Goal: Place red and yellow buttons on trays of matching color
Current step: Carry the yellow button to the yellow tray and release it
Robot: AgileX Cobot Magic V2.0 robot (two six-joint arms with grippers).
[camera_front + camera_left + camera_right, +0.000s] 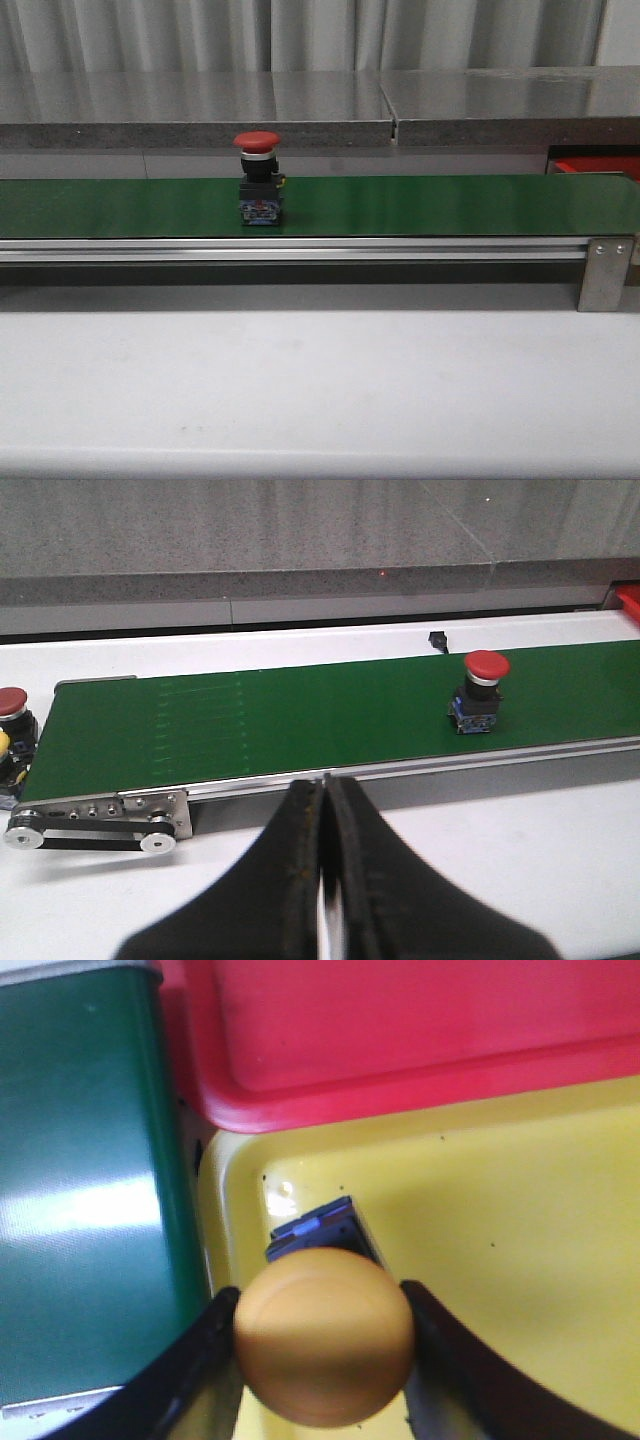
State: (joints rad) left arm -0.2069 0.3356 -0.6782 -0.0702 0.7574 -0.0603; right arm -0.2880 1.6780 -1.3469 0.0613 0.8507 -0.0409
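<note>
- Grey pleated curtains are hanging across the top of the front view, above a long grey stone ledge (200,105) that is running the full width of the frame.
- In the same view a white table (320,390) is filling the lower half, and a dark green belt (450,205) on an aluminium rail is stretching from edge to edge through the middle.
- A red button (258,142) on a black and blue switch body is standing upright on the belt, left of centre; a sliver of the red tray (598,167) is showing at the right edge, behind the belt's end. No arm is showing in this view.
- In the left wrist view the belt is crossing the frame on a slant, with the red button standing upright on it at centre right.
- At the far left edge, beside the belt's roller end, a second red button (11,702) is peeking in, with something yellow below it that is too cropped to identify.
- The left gripper (325,880) is hovering over the white table at bottom centre, its black fingers pressing together with nothing between them.
- In the right wrist view the red tray is filling the top and a yellow tray (520,1260) is lying just below it, rims touching, with the green belt at left.
- The right gripper (322,1345) is clamping a yellow button (325,1335) by its domed cap at bottom centre, over the yellow tray's corner, the blue and black body pointing down towards the tray floor; I cannot tell whether it is touching.
</note>
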